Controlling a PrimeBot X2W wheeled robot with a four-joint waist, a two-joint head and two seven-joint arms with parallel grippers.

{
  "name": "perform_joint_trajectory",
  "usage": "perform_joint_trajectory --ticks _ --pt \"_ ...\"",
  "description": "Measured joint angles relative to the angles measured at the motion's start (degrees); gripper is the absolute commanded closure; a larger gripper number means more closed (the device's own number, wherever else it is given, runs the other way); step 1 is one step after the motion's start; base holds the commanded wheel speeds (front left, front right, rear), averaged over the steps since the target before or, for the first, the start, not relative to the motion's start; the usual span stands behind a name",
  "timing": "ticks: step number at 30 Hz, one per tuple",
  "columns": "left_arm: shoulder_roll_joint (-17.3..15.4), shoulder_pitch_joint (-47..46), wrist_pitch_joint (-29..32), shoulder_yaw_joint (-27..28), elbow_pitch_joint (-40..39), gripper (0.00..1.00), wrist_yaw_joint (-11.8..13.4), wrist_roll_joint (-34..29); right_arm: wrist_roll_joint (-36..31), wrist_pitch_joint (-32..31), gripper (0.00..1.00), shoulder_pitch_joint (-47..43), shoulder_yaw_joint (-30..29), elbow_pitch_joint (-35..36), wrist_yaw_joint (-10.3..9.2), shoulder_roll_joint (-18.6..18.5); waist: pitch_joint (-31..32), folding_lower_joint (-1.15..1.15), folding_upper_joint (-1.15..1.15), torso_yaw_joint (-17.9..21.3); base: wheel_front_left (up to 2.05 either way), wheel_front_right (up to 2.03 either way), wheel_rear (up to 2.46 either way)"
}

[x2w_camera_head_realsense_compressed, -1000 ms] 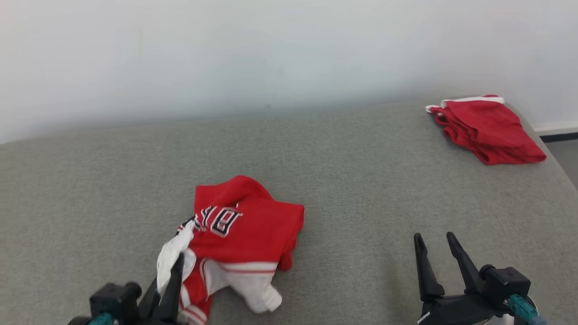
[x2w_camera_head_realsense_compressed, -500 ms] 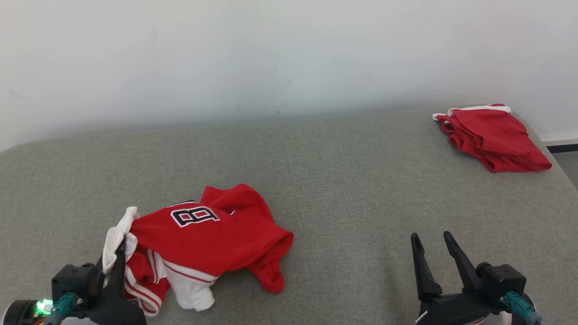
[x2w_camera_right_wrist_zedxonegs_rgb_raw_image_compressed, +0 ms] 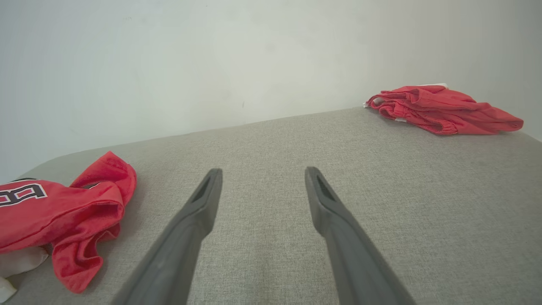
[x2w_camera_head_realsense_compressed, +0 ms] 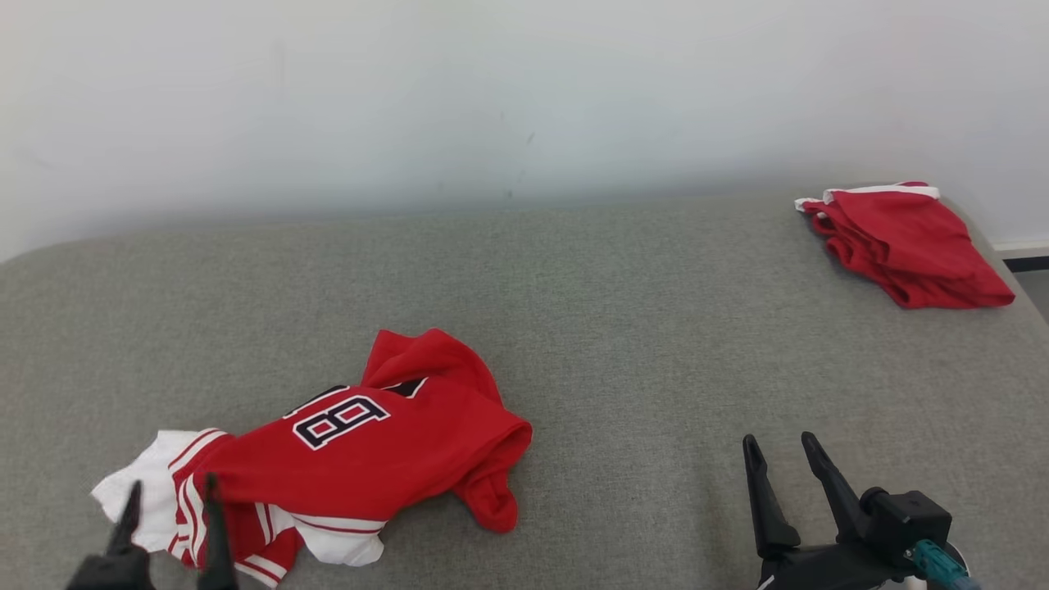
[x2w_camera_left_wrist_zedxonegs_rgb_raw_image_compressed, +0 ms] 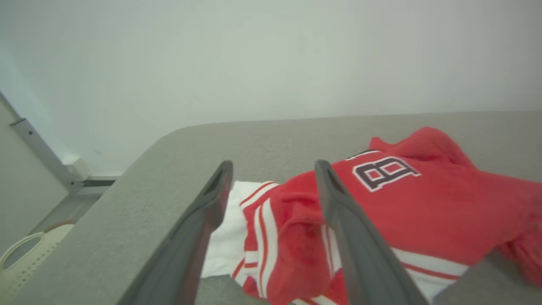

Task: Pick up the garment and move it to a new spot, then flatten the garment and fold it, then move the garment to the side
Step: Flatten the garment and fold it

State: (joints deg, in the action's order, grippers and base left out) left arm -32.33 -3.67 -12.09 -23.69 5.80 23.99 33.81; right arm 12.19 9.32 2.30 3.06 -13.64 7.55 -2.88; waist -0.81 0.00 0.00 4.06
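So, left gripper [x2w_camera_head_realsense_compressed: 172, 489] sits spread wide at the striped end of the jersey [x2w_camera_head_realsense_compressed: 393, 451], holding nothing; right gripper [x2w_camera_head_realsense_compressed: 778, 442] gapes empty, well to its right.

Grey fabric surface [x2w_camera_head_realsense_compressed: 623, 328]: crumpled red-white jersey [x2w_camera_head_realsense_compressed: 369, 459] near left (number showing), folded red cloth [x2w_camera_head_realsense_compressed: 910, 246] far right.

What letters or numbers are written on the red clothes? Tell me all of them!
"B": one big dark letter with a white edge, on the crumpled red jersey; it might be an 8 instead.
No writing shows on the folded red garment.
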Motion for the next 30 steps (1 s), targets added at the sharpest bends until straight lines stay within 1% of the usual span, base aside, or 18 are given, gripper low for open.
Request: perform_joint_trajectory --ticks 2,4,6,7,8,9,12,15,19,25,26,27,30 --pt "0.3 2.4 0.2 -0.3 -4.8 0.0 1.1 0.2 0.0 0.1 0.0 0.0 -0.1 0.0 0.0 0.0 -0.3 0.0 0.0 -0.5 0.0 0.0 0.0" --pt "1.6 4.1 0.8 -1.7 -10.0 0.0 1.7 0.6 0.2 0.2 0.0 0.0 -0.3 0.0 0.0 0.0 -0.6 0.0 0.0 -1.0 0.0 0.0 0.0" --pt "2.4 5.2 2.5 -3.9 -12.2 0.0 1.1 0.9 0.5 0.3 0.0 0.1 0.0 0.0 0.0 0.0 -1.0 0.0 0.0 -1.4 0.0 0.0 0.0" --pt "2.9 5.3 3.3 -4.8 -12.2 0.0 0.8 1.0 0.5 0.3 0.0 0.3 0.3 -0.1 0.0 0.0 -1.2 0.0 0.0 -1.5 0.0 0.0 0.0" --pt "2.5 5.1 4.9 -6.6 -11.3 0.0 0.6 -0.2 0.5 0.2 0.0 0.5 0.9 -0.2 0.0 0.0 -1.4 0.0 0.0 -1.6 0.0 0.0 0.0" --pt "2.8 5.0 4.9 -6.9 -10.3 0.0 0.6 -0.4 0.5 0.2 0.0 1.0 1.4 -0.3 0.0 0.0 -1.5 0.0 0.0 -1.6 0.0 0.0 0.0" --pt "4.2 3.4 6.1 -8.8 -5.9 0.0 -0.4 -0.5 0.6 0.2 0.0 2.4 2.3 -0.2 0.0 0.1 -1.9 0.0 0.0 -0.7 0.0 0.0 0.0" --pt "6.4 1.7 6.5 -10.3 -1.1 0.0 -1.9 0.0 0.6 0.2 0.0 2.6 2.2 -0.4 0.01 0.0 -2.2 0.0 0.0 0.8 0.0 0.0 0.0" --pt "8.3 -0.7 5.5 -10.8 6.0 0.0 -3.9 0.4 0.6 0.3 0.0 2.9 1.7 -0.8 0.0 0.0 -2.9 0.0 0.0 2.9 0.0 0.0 0.0" --pt "10.5 -5.0 3.0 -10.2 17.6 0.0 -5.9 1.2 0.8 0.8 0.0 3.5 2.0 -1.6 0.0 0.0 -4.1 0.0 0.0 5.5 0.0 0.0 0.0" --pt "10.9 -5.6 2.8 -10.2 19.4 0.61 -6.4 1.4 0.8 0.8 0.0 3.6 2.1 -1.7 0.0 0.0 -4.2 0.0 0.0 5.8 0.0 0.0 0.0" --pt "11.2 -6.1 2.2 -10.2 20.6 1.0 -6.4 1.3 0.8 0.8 0.0 3.6 2.1 -1.8 0.01 0.0 -4.4 0.01 0.0 6.0 0.0 0.0 0.0" --pt "12.4 -7.2 0.9 -10.2 22.4 1.0 -7.5 1.5 0.8 1.1 0.0 3.5 1.2 -1.8 0.01 0.0 -4.5 0.0 0.0 5.9 0.0 0.0 0.0"
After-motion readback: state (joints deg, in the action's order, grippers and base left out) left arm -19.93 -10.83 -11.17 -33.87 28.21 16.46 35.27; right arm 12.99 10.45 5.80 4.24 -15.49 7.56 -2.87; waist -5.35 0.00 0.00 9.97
